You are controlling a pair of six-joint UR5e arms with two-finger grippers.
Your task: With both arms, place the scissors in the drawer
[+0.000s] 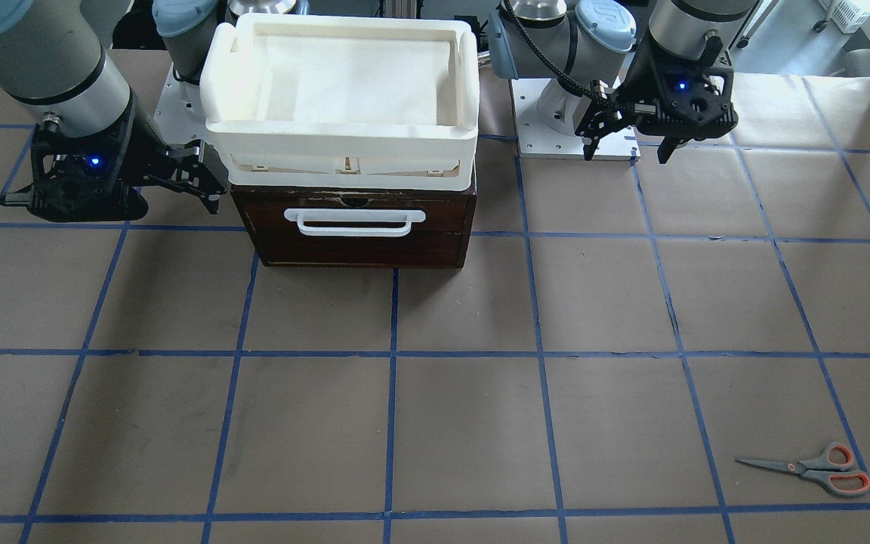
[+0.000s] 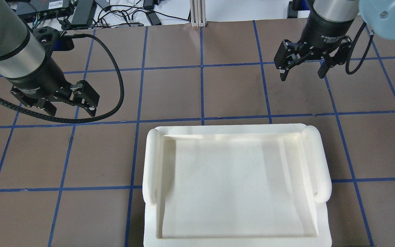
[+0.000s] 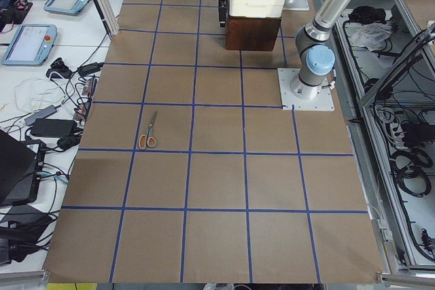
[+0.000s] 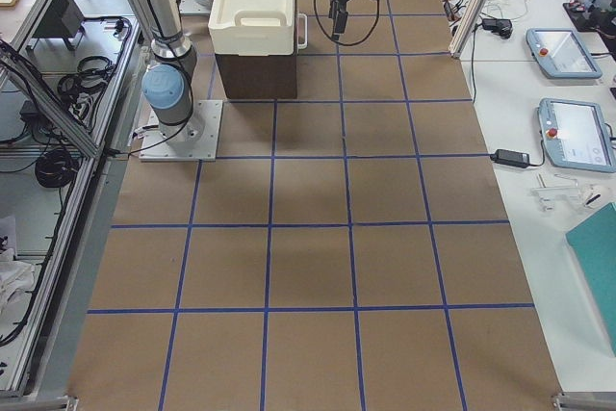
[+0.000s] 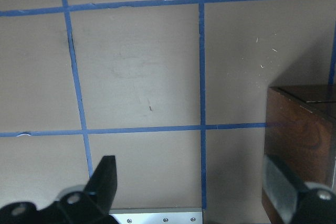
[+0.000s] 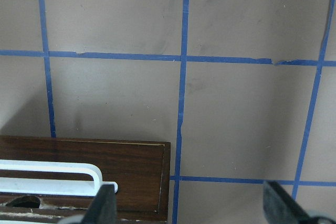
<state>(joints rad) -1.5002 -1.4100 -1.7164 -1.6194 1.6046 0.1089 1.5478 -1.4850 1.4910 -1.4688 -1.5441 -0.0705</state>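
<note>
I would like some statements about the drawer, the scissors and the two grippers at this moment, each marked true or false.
1. The drawer is shut. True.
2. The scissors lie in the white tray. False: they lie on the table, far from the drawer.
3. The left gripper and the right gripper are both open. True.
4. The white tray stands beside the drawer. False: it sits on top of it.

Robotics lab, teach pendants (image 4: pixel 576 134) beside the work table (image 4: pixel 308 267) (blue tape grid); cables (image 3: pixel 413 161) alongside
</note>
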